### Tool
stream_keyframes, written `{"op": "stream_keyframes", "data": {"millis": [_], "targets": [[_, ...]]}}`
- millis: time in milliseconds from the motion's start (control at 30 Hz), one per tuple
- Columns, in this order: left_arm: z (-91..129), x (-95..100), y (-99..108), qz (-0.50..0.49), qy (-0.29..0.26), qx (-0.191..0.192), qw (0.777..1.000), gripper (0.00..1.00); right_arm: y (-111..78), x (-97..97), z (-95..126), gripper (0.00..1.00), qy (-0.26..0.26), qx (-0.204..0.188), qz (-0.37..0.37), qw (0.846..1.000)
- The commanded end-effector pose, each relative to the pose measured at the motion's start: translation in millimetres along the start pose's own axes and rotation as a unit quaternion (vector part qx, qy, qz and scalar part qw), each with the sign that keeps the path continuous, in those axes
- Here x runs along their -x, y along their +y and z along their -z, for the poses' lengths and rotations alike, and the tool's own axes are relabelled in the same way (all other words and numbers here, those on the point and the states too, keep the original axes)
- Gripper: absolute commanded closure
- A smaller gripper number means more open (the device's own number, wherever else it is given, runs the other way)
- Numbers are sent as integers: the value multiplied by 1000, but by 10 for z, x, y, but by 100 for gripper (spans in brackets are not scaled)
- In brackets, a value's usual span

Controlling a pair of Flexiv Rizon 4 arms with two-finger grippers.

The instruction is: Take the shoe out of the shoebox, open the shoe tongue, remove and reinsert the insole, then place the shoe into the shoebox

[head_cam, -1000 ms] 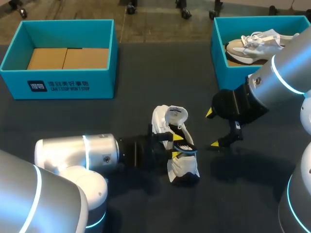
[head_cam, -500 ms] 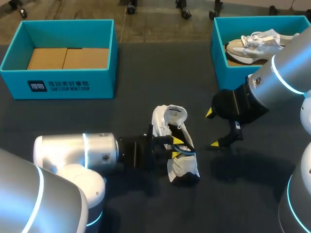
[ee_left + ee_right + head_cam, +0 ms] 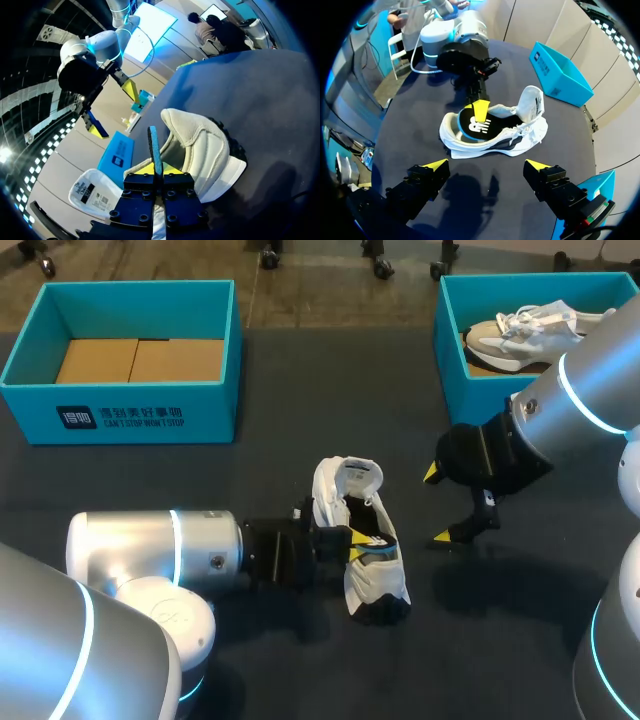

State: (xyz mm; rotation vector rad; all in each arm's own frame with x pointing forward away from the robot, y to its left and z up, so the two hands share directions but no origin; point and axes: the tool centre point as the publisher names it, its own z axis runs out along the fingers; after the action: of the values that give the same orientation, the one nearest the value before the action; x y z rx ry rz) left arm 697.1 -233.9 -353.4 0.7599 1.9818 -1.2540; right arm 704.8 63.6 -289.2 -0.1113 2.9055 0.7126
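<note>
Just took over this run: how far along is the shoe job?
Done: the white sneaker lies on the table, its tongue pulled open. In hand: the left gripper is shut on the dark insole at the shoe's opening; coming out or going in, I cannot tell. The right gripper hangs open. Left: seat the insole, put the sneaker in a teal cardboard shoebox.

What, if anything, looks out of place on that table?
The white sneaker has its black insole sitting askew, partly lifted out of the opening where the left pincer grips it. The white tongue is flopped wide open. Nothing looks spilled or damaged.
</note>
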Motion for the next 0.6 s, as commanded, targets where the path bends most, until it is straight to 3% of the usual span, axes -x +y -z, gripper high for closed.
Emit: {"op": "stream_keyframes", "data": {"millis": [33, 100, 133, 167, 233, 267, 467, 533, 600], "targets": [[-65, 16, 55, 0, 1, 1, 1000, 69, -4, -7, -8, 0, -1, 0, 1, 1000], [-58, 42, 5, 2, -3, -10, 1000, 52, -4, -7, -8, 0, -1, 0, 1, 1000], [-47, 59, -30, 3, -6, -13, 1000, 38, -4, -7, -8, 0, -1, 0, 1, 1000], [-39, 71, -55, 5, -8, -16, 1000, 35, -4, -7, -8, 0, -1, 0, 1, 1000], [-22, 102, -108, 4, -8, -23, 1000, 42, -4, -7, -8, 0, -1, 0, 1, 1000], [-14, 119, -133, 2, -9, -27, 1000, 51, -4, -7, -8, 0, -1, 0, 1, 1000], [77, 170, -179, -6, -10, -27, 1000, 62, -4, -7, -8, 0, -1, 0, 1, 1000], [82, 168, -183, -6, -8, -26, 1000, 71, -4, -7, -8, 0, -1, 0, 1, 1000], [65, 153, -191, -5, -7, -26, 1000, 87, -4, -7, -8, 0, -1, 0, 1, 1000]]}}
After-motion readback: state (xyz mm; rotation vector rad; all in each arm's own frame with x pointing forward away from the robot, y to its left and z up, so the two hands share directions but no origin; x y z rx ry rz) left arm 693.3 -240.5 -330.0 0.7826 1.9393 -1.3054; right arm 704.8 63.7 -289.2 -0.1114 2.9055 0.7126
